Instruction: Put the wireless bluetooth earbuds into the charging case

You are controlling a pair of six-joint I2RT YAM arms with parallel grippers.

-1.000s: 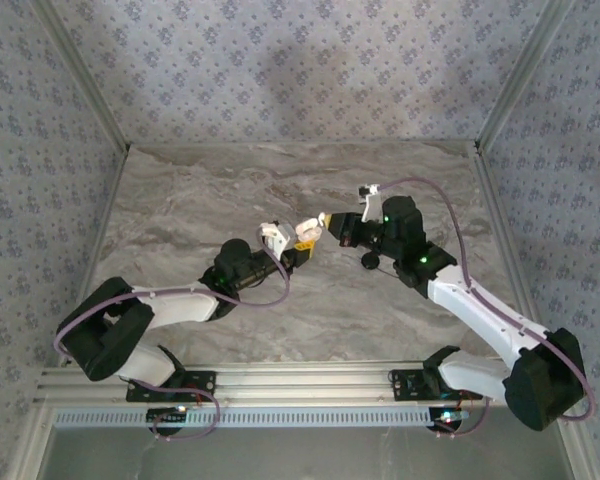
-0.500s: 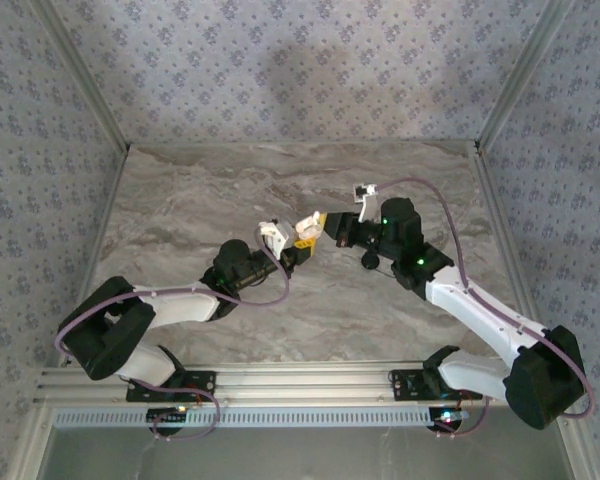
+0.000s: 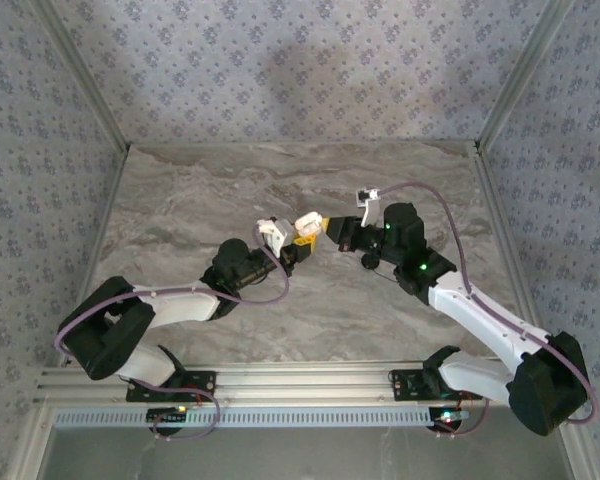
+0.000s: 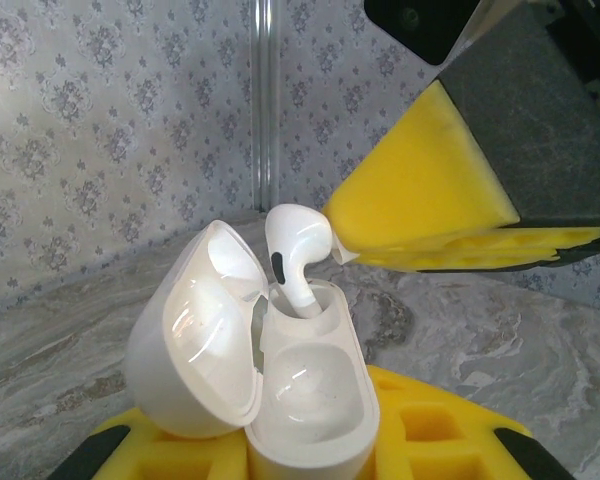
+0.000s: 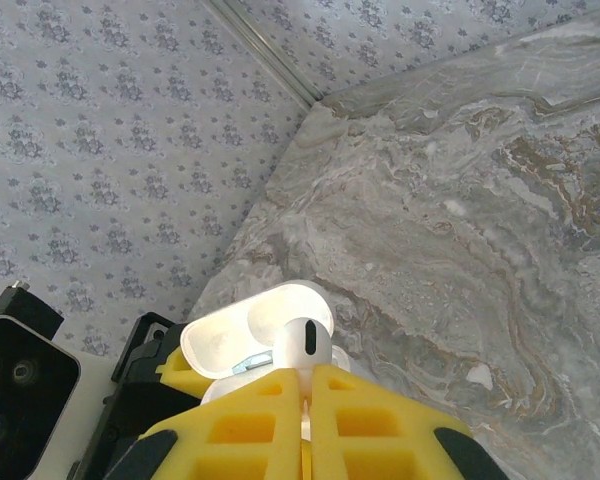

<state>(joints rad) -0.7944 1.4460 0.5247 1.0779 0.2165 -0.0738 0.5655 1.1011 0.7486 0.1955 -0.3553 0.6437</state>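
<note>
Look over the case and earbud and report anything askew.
Nothing looks damaged or spilled. One oddity: the earbud stands tilted, with only its stem in the far well of the open charging case. Its head sits well above the rim, pinched by the right gripper. The near well looks empty.

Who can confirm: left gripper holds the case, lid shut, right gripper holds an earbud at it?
Wrong on the lid: it is open, per the left wrist view. The left gripper holds the case, the right gripper holds an earbud at it.
</note>
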